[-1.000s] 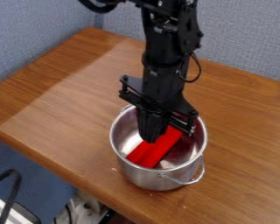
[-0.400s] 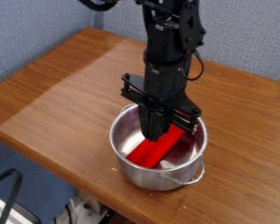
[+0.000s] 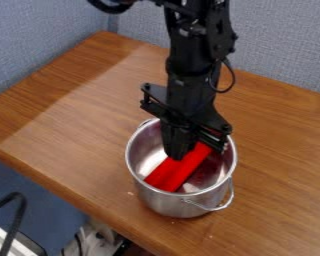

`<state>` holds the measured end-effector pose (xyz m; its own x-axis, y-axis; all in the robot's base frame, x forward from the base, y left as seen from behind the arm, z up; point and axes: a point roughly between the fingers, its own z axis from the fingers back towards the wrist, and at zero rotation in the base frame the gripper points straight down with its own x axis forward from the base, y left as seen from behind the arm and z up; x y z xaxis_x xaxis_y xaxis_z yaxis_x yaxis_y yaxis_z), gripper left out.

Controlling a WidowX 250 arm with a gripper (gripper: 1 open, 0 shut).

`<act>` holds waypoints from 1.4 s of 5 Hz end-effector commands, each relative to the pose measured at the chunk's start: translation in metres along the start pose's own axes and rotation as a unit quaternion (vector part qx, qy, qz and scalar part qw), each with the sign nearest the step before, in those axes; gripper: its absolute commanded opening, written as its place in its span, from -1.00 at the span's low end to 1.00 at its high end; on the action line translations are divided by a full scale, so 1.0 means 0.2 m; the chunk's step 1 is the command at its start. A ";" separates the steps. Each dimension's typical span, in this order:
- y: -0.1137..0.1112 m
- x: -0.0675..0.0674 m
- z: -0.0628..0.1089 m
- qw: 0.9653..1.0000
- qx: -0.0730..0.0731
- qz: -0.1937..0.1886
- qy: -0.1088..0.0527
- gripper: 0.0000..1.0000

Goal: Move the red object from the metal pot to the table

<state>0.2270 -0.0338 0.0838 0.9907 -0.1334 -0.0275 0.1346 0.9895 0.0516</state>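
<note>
Single raised view, near, angled down over the table (image 3: 69,95) and its front corner.

The metal pot's (image 3: 160,192) wall rings the tool (image 3: 184,152) (room only upward), table (image 3: 83,95) left bare.

You are looking at a metal pot (image 3: 184,192) in shiny stainless steel, its smooth wall throwing back pale reflections and its rolled rim gleaming. The red object (image 3: 174,174) inside it is showing a plain, even, bright surface with a mild sheen, like smooth plastic. The table (image 3: 69,100) is showing brown wood grain under a smooth, faintly glossy finish that is catching soft light. The tool (image 3: 186,148) is appearing as matt black, hard-surfaced parts
</note>
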 end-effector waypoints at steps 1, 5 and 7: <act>-0.01 0.02 0.05 0.999 0.007 -0.008 -0.031 -1.00; -0.02 0.05 0.05 0.999 0.012 -0.006 -0.052 -1.00; -0.02 0.06 0.04 0.998 0.014 0.002 -0.061 1.00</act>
<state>0.2359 -0.0377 0.0845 0.9911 -0.1195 0.0593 0.1151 0.9907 0.0725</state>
